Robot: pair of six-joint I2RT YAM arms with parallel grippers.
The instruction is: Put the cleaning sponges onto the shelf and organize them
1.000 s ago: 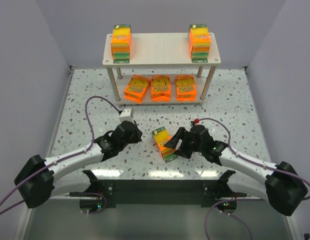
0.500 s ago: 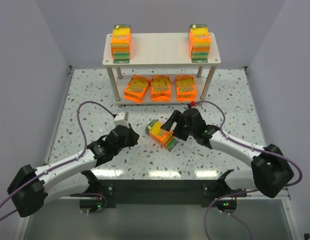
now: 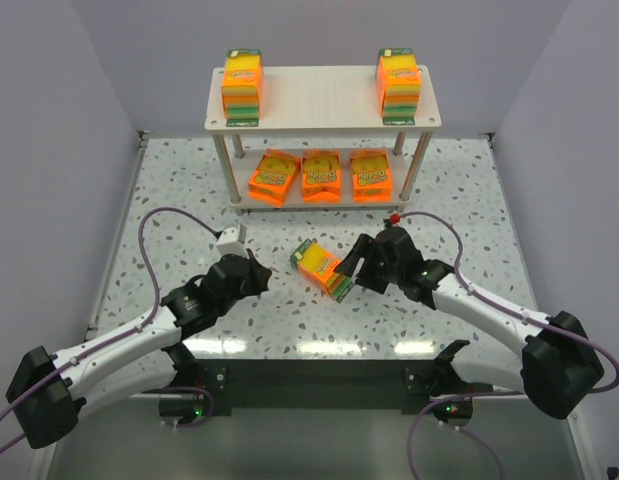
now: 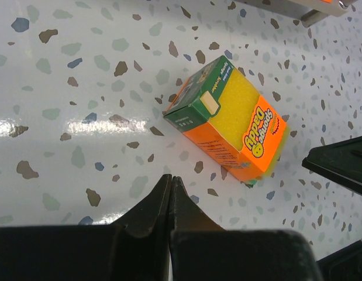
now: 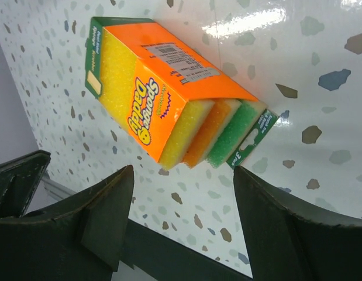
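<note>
One pack of cleaning sponges (image 3: 321, 269) lies on its side on the speckled table, its green header strip away from the right arm; it also shows in the left wrist view (image 4: 227, 120) and the right wrist view (image 5: 169, 99). My right gripper (image 3: 357, 272) (image 5: 182, 175) is open, its fingertips just short of the pack's layered end and not touching it. My left gripper (image 3: 259, 276) (image 4: 171, 178) is shut and empty, a short way left of the pack. The shelf (image 3: 319, 100) holds two upright packs (image 3: 241, 88) (image 3: 399, 85) on top and three packs (image 3: 322, 176) on the lower board.
The shelf's thin legs (image 3: 235, 175) stand on the table beyond the loose pack. Grey walls close in the table on the left, right and back. A black finger of the right gripper (image 4: 338, 164) shows at the edge of the left wrist view.
The loose pack shifted a little toward the shelf and turned a little. My right gripper moved with it, then drew back slightly. The left arm pulled back toward the near left.
</note>
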